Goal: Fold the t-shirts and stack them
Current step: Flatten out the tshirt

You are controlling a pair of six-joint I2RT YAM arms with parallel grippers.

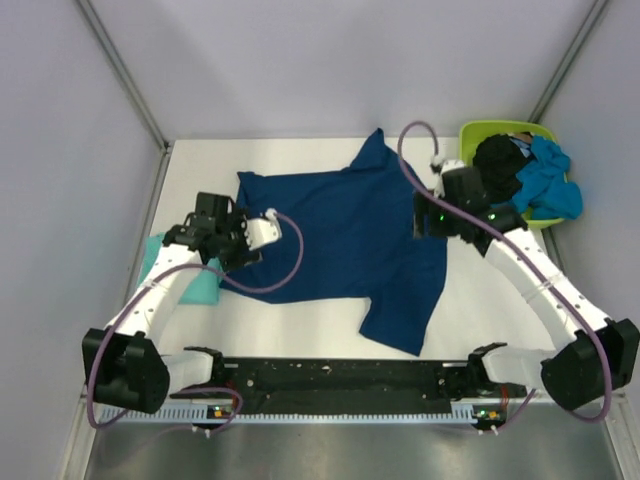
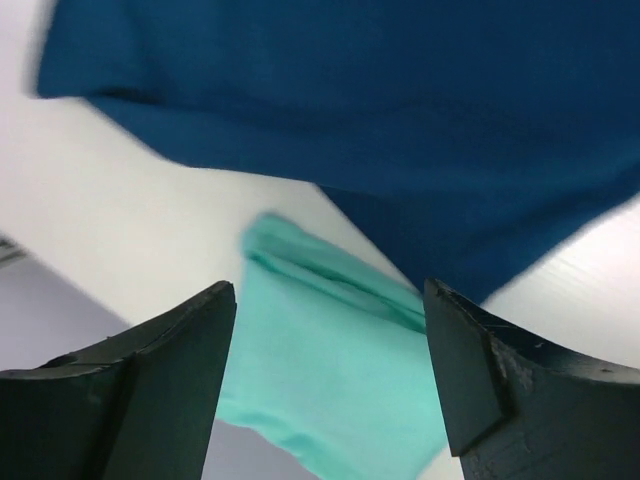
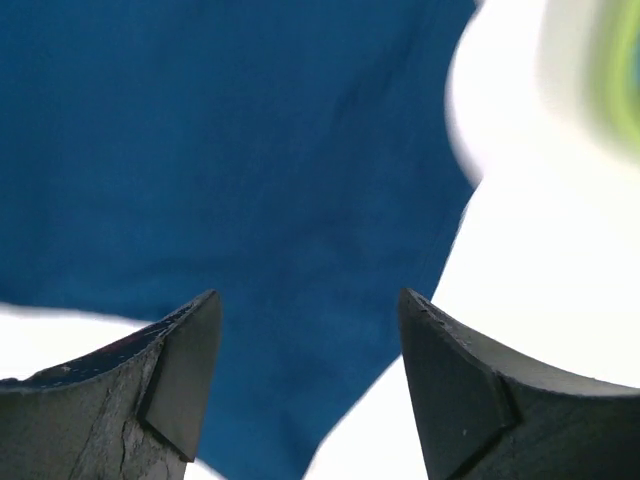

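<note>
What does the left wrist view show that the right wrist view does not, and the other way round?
Only the left wrist view: the folded teal t-shirt, seen beyond the open left gripper. Only the right wrist view: a blurred edge of the lime-green tub, and the open right gripper. Both: the navy t-shirt lying on the white table.

Robotics lab test cell was indicated. A white desk (image 1: 300, 325) was seen boxed in by plain pale walls (image 1: 330, 60) on metal frame posts (image 1: 121, 70). A left arm (image 1: 165, 290) and a right arm (image 1: 535, 275), both white, were found bolted to a black rail (image 1: 340, 378), with purple cables (image 1: 300, 245) looped alongside.
</note>
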